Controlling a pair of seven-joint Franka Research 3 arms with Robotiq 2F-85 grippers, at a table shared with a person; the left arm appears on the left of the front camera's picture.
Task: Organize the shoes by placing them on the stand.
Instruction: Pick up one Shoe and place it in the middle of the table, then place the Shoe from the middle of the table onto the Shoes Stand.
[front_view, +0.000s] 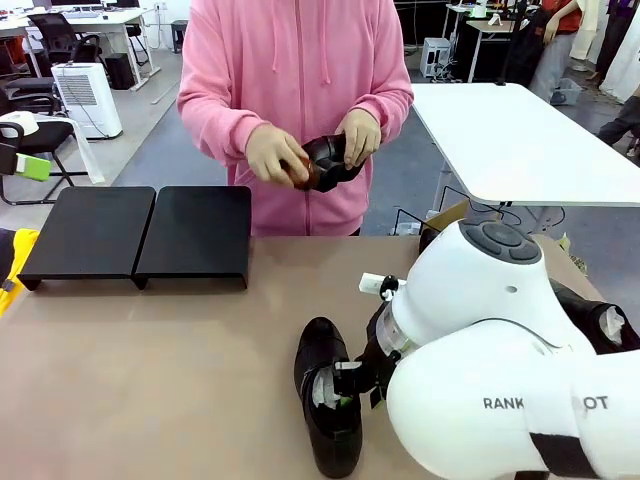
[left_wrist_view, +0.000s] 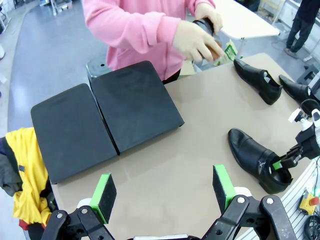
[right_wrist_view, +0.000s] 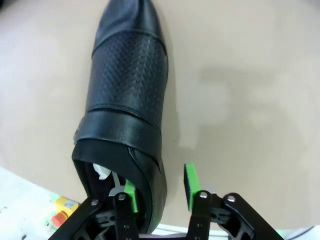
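Straddling the collar wall of a glossy black leather dress shoe (right_wrist_view: 127, 75) with the right gripper (right_wrist_view: 159, 189): one green pad inside the opening, the other outside at 3 o'clock, gap to the leather, so released. Toe pointing to 12 in right wrist view. From left wrist view: two more black shoes (left_wrist_view: 257, 80) at 2 o'clock on the tan table (left_wrist_view: 190, 145), low flat black stand (left_wrist_view: 100, 115) at 10, left gripper (left_wrist_view: 164, 187) spread wide above the tabletop. From front view: fourth black shoe (front_view: 330, 160) in a person's hands (front_view: 275, 155) at 12, right arm bent low at 5.
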